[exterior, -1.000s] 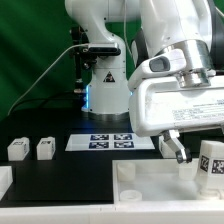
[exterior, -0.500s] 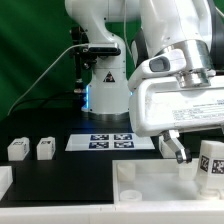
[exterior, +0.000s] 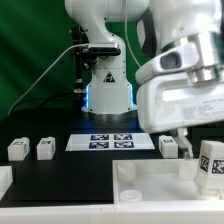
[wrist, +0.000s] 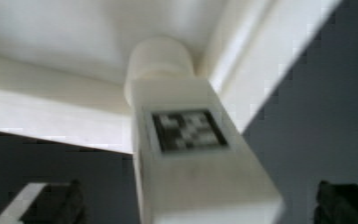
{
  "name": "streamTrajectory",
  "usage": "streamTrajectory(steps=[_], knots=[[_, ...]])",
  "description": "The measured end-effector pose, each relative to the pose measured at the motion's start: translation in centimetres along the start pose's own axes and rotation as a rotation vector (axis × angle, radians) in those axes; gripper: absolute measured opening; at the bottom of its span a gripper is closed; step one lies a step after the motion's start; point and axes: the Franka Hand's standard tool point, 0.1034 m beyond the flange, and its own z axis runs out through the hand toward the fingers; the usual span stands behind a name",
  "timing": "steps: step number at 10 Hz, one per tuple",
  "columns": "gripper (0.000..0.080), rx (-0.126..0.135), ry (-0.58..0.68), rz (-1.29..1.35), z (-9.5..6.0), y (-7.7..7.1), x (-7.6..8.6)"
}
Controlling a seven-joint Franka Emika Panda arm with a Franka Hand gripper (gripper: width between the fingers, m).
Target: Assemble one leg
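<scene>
A white leg [wrist: 190, 130] with a black-and-white tag stands upright at a corner of the large white panel [wrist: 51, 90]. In the exterior view this leg [exterior: 211, 165] is at the right, on the panel [exterior: 150, 192]. My gripper [wrist: 197, 205] is open, with its dark fingers [wrist: 43, 200] apart on either side of the leg and a gap on each side. In the exterior view the gripper [exterior: 197, 148] hangs just above the leg. Three more legs lie on the table: two at the left [exterior: 17, 149] [exterior: 45, 149] and one by the marker board [exterior: 168, 146].
The marker board [exterior: 112, 141] lies flat in front of the robot base [exterior: 105, 95]. A white raised edge [exterior: 5, 180] shows at the exterior view's lower left. A green backdrop stands behind.
The arm has moved slightly toward the exterior view's right, which uncovers more of the leg beside the marker board. The legs and panel have not moved.
</scene>
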Motion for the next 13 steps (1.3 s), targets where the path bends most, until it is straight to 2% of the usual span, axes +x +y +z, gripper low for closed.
streamTrajectory(steps=[2, 3, 4, 5, 7, 11, 13], knots=[[0.0649, 0.043, -0.198, 0.013, -0.01, -0.15, -0.37], [0.0649, 0.053, -0.247, 0.007, -0.05, -0.35, -0.12], [0.0649, 0.071, -0.341, 0.012, -0.16, -0.67, -0.54], [0.0649, 0.069, -0.321, 0.013, -0.03, -0.52, 0.18], [0.0649, 0.07, -0.324, 0.013, 0.02, -0.54, -0.01], [0.0649, 0.021, -0.309, 0.276, 0.45, -0.26, 0.18], [0.0649, 0.021, -0.309, 0.284, 0.62, -0.46, 0.14]])
